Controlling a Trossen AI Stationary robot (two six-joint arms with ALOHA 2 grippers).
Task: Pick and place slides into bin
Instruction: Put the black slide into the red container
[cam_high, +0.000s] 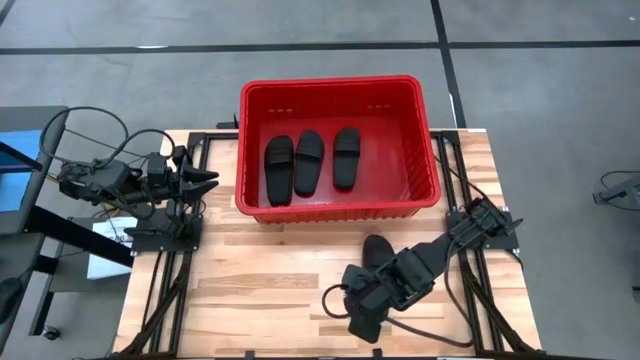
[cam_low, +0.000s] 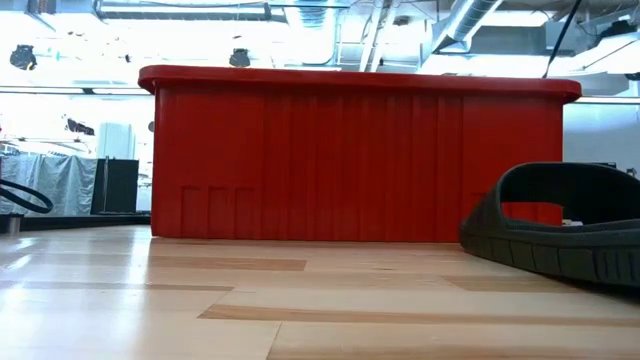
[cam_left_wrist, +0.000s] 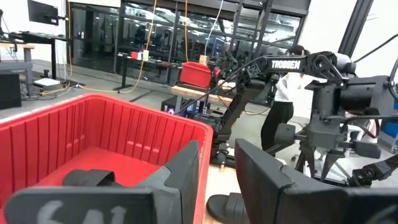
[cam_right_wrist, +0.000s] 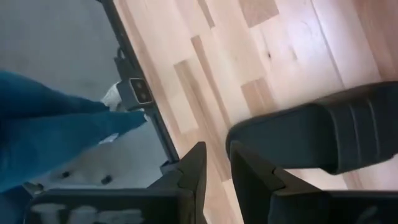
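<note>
The red bin (cam_high: 330, 85) stands at the table's far middle and fills the low view (cam_low: 350, 160). Three black slides (cam_high: 309, 162) lie side by side on its floor, soles down. A fourth slide (cam_high: 377, 248) rests sole down on the wood in front of the bin's right part, strap up (cam_low: 560, 225). My right arm partly hides it from above. My right gripper (cam_high: 362, 322) is near the table's front edge, part open and empty (cam_right_wrist: 217, 155), with the slide (cam_right_wrist: 323, 130) beside one finger in its wrist view. My left gripper (cam_high: 210, 180) waits part open at the bin's left (cam_left_wrist: 217, 168). In that view my right gripper has one fingertip by the slide's rounded end. I cannot tell whether they touch. The slide lies flat on the table.
Black frame rails (cam_high: 170, 270) run along both sides of the table. Bare wood (cam_high: 260, 270) lies in front of the bin at the left. A person's blue-clad leg (cam_right_wrist: 56, 130) shows past the table's edge. Another person (cam_left_wrist: 286, 93) stands in the room beyond.
</note>
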